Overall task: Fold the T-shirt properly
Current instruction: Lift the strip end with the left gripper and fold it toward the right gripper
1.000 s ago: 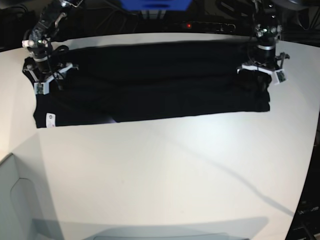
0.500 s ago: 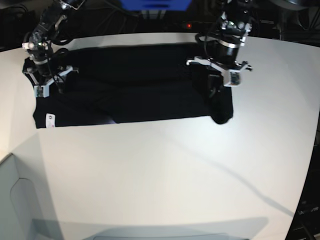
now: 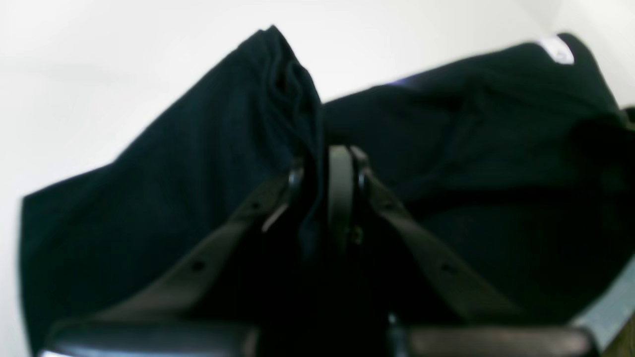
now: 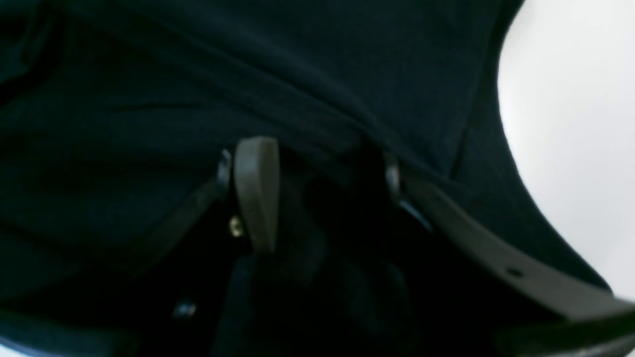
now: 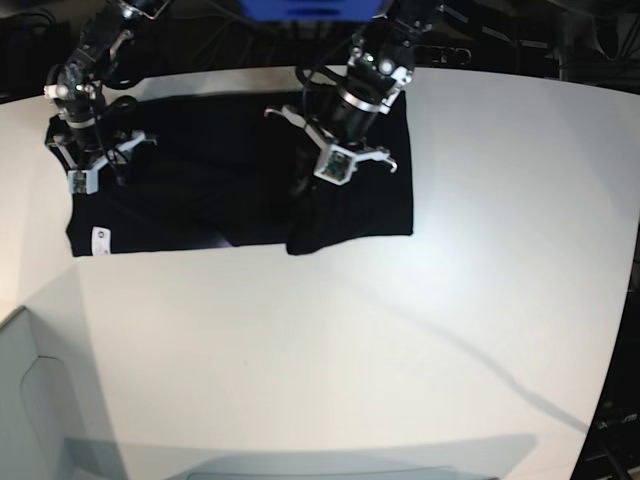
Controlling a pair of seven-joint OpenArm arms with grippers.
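The black T-shirt [image 5: 200,170] lies across the far part of the white table [image 5: 350,350], its small white tag [image 5: 99,238] at the near left corner. My left gripper [image 5: 312,190] hangs above the shirt's middle, shut on the shirt's right end, which is lifted and doubled back over the rest. In the left wrist view the left gripper [image 3: 322,163] pinches a bunched fold of the T-shirt [image 3: 173,198]. My right gripper [image 5: 95,165] stands open on the shirt's left end. The right gripper [image 4: 322,168] has its fingers [image 4: 255,193] spread over the dark T-shirt [image 4: 248,74].
A blue object [image 5: 310,8] and dark cables sit behind the table's far edge. A pale grey bin [image 5: 30,400] stands at the lower left. The table's right edge [image 5: 625,300] curves away into dark surroundings.
My left gripper has carried the shirt's right end leftward from the table's far right to above the middle, doubling the cloth over. The right arm has stayed put.
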